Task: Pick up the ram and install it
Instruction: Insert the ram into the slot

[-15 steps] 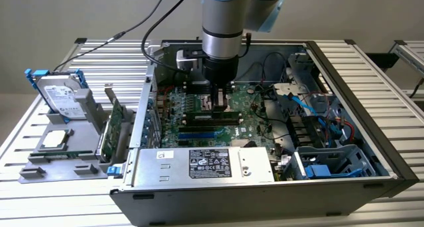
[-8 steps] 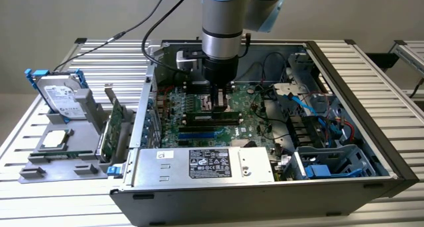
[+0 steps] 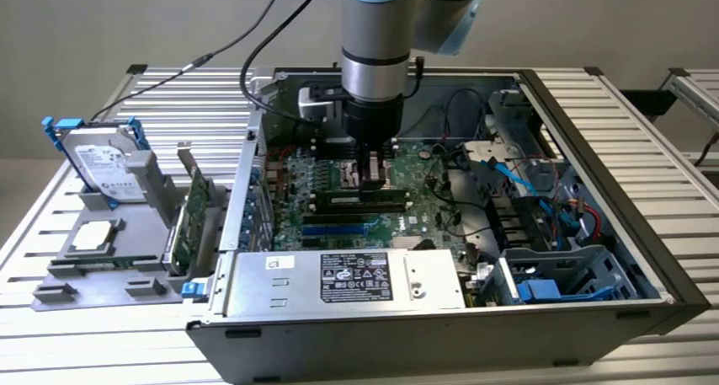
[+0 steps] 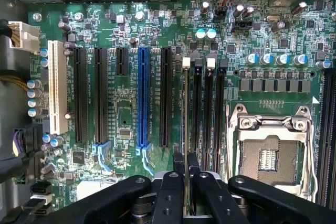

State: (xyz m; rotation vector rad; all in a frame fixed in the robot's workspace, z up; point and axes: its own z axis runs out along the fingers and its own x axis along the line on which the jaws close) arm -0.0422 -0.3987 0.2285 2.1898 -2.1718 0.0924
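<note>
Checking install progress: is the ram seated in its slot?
Cannot tell. The ram stands on edge along a memory slot, gripped by the hand; seating depth is hidden.

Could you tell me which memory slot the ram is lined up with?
The white-latched memory slot beside the long black expansion slot; the thin green ram runs along it.

Bright even light, soft shadows inside case, faint metal glare
</note>
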